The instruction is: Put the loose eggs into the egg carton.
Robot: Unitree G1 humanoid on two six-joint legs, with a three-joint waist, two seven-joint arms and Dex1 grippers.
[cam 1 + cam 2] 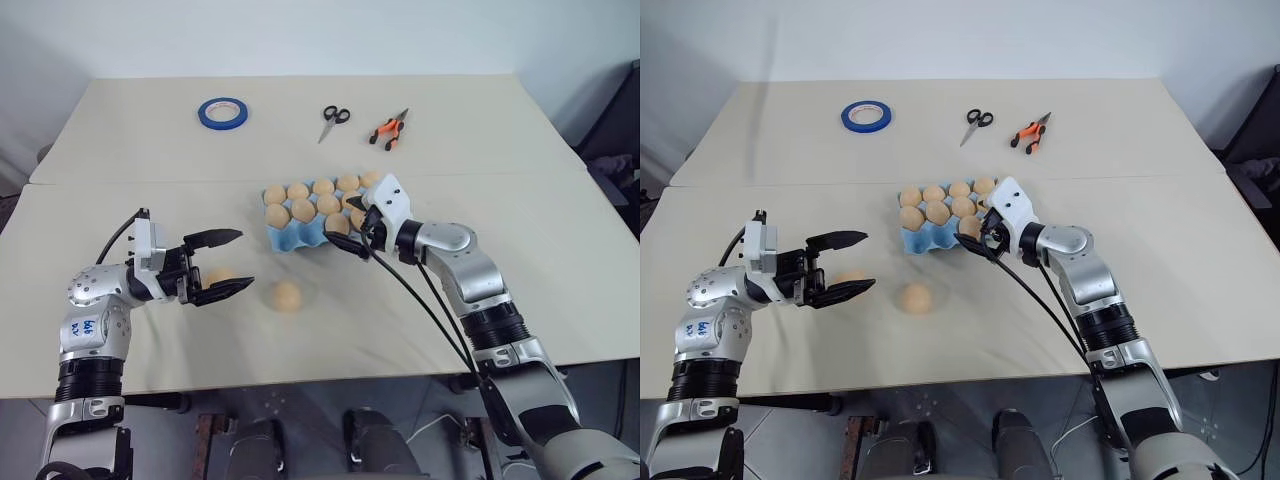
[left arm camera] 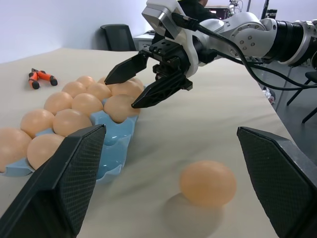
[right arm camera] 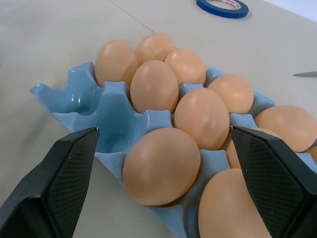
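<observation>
Bright, even light — soft shadows, sharp focus.

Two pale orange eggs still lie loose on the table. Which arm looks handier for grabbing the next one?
Probably the left. Its open gripper hovers right beside the two loose tan-orange eggs, both lower than its fingers. The right gripper, also open, sits over the light blue moulded egg carton.

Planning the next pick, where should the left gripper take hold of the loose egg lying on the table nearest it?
Probably across the middle of the loose egg, at its widest part. Bring the open left gripper level from its own side: the egg sits bare on the table, apart from the egg carton.
</observation>
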